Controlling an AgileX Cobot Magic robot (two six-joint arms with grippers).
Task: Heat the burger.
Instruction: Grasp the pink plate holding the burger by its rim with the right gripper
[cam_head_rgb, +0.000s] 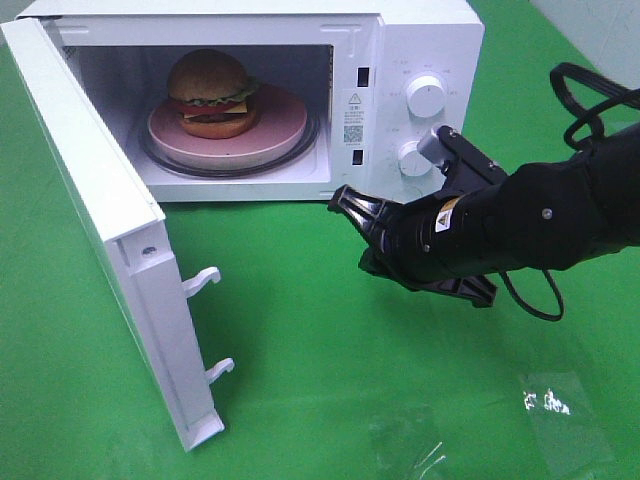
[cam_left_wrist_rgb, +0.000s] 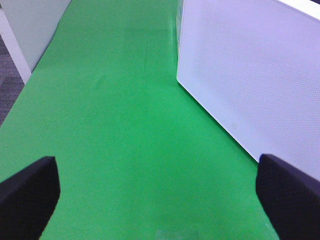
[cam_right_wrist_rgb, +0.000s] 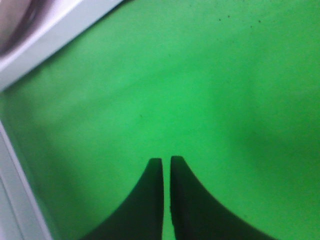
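L tool (cam_left_wrist_rgb: 157, 172): tips only, rest off-cam.

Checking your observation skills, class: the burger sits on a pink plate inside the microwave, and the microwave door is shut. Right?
Wrong on the door: it stands wide open, as the exterior high view shows. The burger does sit on the pink plate inside the microwave.

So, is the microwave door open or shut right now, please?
Open. The microwave door stands swung wide with its latch hooks exposed, and the burger on its pink plate is visible inside.
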